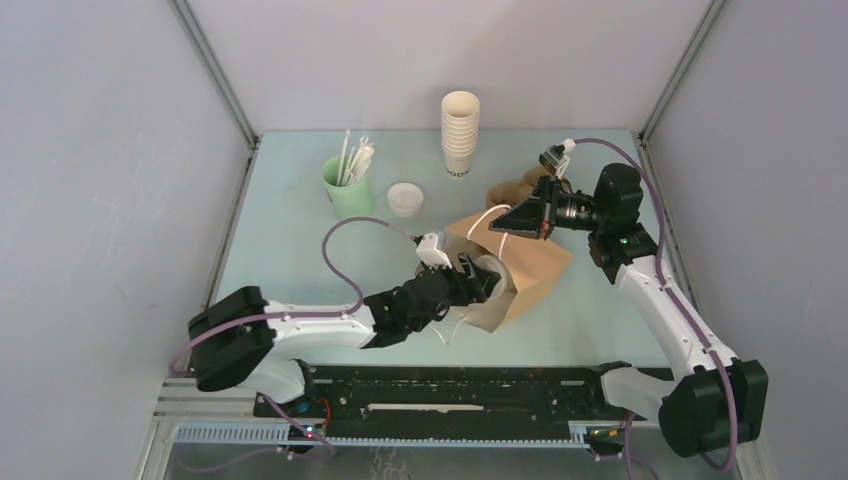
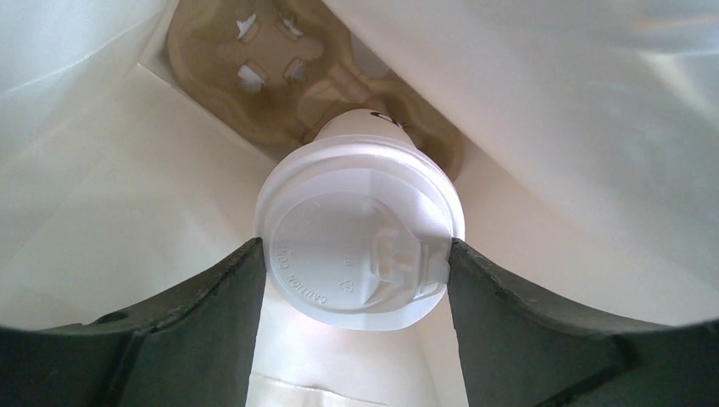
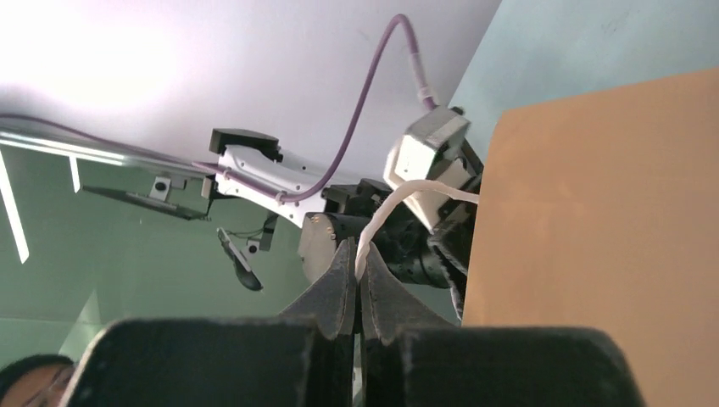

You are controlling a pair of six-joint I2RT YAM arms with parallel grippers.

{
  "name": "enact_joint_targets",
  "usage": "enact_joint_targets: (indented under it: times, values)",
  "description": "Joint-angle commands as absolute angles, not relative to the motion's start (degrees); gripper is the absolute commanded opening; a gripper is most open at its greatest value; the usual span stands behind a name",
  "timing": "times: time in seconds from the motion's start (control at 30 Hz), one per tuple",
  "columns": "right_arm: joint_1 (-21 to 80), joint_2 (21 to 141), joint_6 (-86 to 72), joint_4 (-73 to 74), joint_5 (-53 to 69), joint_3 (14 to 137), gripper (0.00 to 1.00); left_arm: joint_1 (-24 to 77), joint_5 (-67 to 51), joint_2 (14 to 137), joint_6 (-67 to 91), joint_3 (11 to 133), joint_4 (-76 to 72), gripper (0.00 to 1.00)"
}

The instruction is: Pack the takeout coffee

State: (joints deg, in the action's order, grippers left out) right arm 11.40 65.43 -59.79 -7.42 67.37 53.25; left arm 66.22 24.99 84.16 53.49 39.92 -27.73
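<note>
Packing step: left jaws grasp the takeout coffee [image 2: 360,246] inside the paper bag [image 1: 535,265]; right jaws clench its handle [image 3: 415,183]. Next, likely: seat it in the carrier [image 2: 246,59], then release.

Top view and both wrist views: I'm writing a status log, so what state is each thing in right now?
takeout coffee: lidded, gripped at the lid, inside the paper bag.
left gripper: shut on the takeout coffee.
right gripper: shut on the bag handle.
paper bag: mouth open, cup carrier inside.
stack of cups: upright, lidless.
green cup: upright, holding straws.
</note>
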Motion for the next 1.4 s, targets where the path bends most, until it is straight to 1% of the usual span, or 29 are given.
enact_joint_targets:
  times: [0.0,0.13,0.27,0.43,0.53,0.63,0.7,0.77,1.1,1.23,1.37]
  values:
    - [14.9,62.1,-63.3,-5.8,58.0,53.4,0.00,65.4,27.8,75.2,49.8,39.9,-21.1,0.40]
    - [20.7,60.4,-66.6,-4.9,48.9,53.4,0.00,62.5,26.1,67.5,49.8,39.6,-10.4,0.39]
    - [27.1,60.1,-72.9,-11.6,38.0,51.1,0.00,60.6,25.5,58.7,48.9,39.9,2.5,0.38]
    - [34.5,60.0,-73.0,-12.6,24.4,51.0,0.00,59.4,25.9,48.2,47.6,43.8,20.2,0.38]
    - [39.2,60.0,-72.0,-12.1,17.7,51.0,0.00,56.8,23.9,45.4,47.9,47.6,28.7,0.38]
    - [41.4,60.6,-73.4,-15.2,13.5,51.0,0.00,55.4,22.7,45.1,47.1,52.5,35.7,0.38]
    - [41.5,61.0,-74.6,-18.5,13.8,51.0,0.00,55.2,22.3,45.6,45.8,56.4,39.8,0.38]
    - [40.7,60.2,-74.7,-17.7,13.9,51.9,0.00,54.8,20.9,46.6,43.9,61.4,43.7,0.38]
    - [29.2,53.0,-71.1,8.2,20.8,56.8,0.00,53.7,13.8,59.0,38.8,92.7,61.0,0.38]
    - [24.0,52.4,-66.7,13.3,28.5,56.9,0.00,53.5,11.6,66.8,36.1,104.6,67.4,0.38]
    - [23.3,52.1,-59.3,15.2,35.4,57.2,0.00,53.5,10.0,74.2,34.5,117.1,73.6,0.37]
